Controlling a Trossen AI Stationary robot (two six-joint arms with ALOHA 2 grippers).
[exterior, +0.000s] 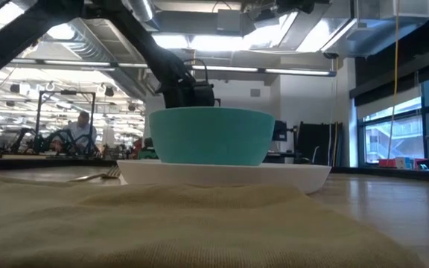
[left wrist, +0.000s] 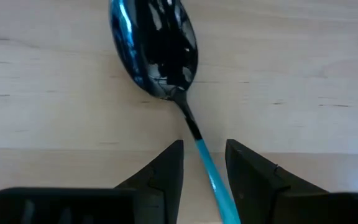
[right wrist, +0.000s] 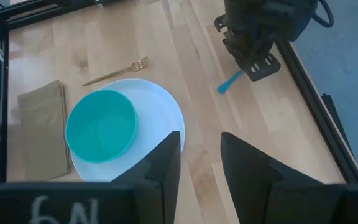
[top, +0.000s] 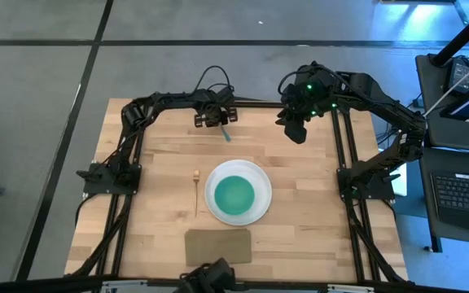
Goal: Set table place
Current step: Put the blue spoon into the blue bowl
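A white plate (top: 259,181) lies mid-table with a teal bowl (top: 234,194) on it; both also show in the low view, the plate (exterior: 222,173) under the bowl (exterior: 211,136). A thin fork (top: 196,190) lies on the table left of the plate. A dark spoon (left wrist: 157,50) with a teal handle (left wrist: 211,177) lies flat on the wood near the far edge (top: 226,135). My left gripper (left wrist: 204,171) is open, a finger on each side of the handle, apart from it. My right gripper (top: 295,133) is open and empty, in the air at the far right.
A tan folded mat (top: 218,245) lies at the near edge in front of the plate. The black frame rails (top: 342,146) run along the table's sides. Bare wood (top: 308,203) lies right of the plate. A person sits far off in the room behind (exterior: 77,132).
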